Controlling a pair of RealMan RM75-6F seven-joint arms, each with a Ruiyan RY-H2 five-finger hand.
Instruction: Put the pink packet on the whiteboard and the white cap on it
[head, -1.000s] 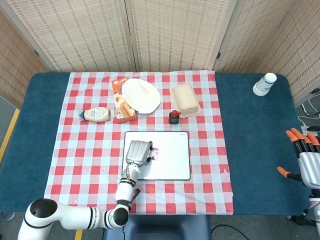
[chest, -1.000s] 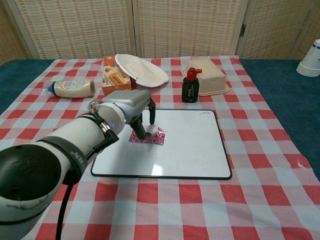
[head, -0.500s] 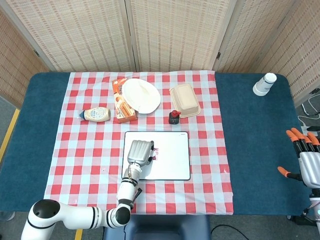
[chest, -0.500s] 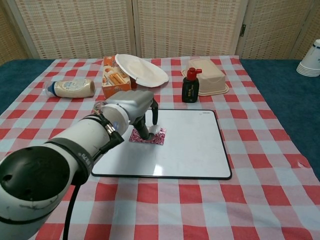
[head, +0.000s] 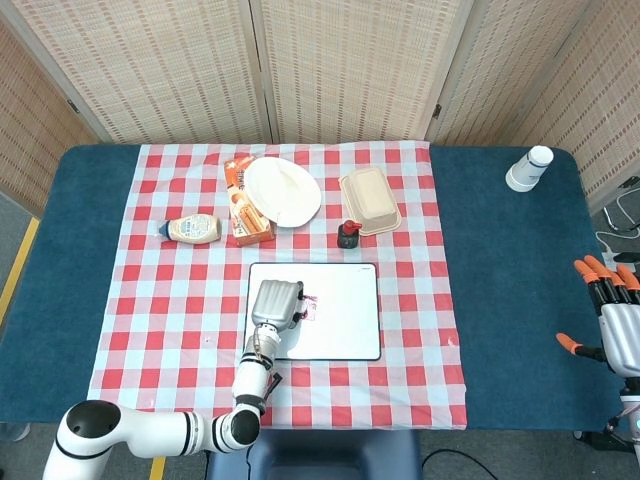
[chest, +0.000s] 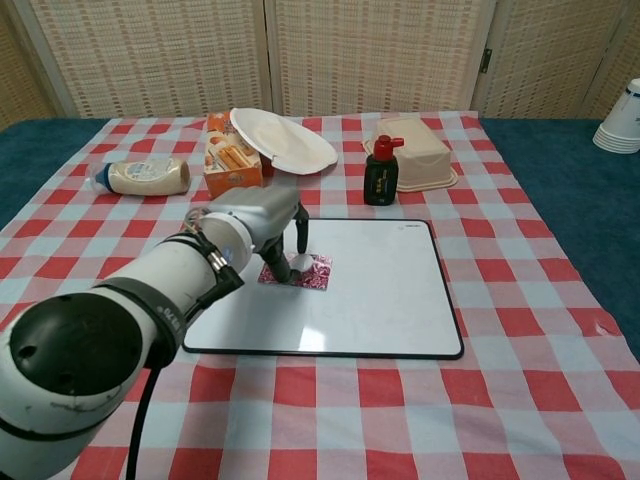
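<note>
Packet (chest: 299, 272) on whiteboard (chest: 380, 300), bottle (chest: 380, 172) just behind it, plate (chest: 283, 139) behind-left.

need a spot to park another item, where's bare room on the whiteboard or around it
The whiteboard is bare on its right half and front strip. The checked cloth right of it is also free. It is crowded at the board's left, where the left robot hand is over the pink packet, and behind, by the dark bottle.
</note>
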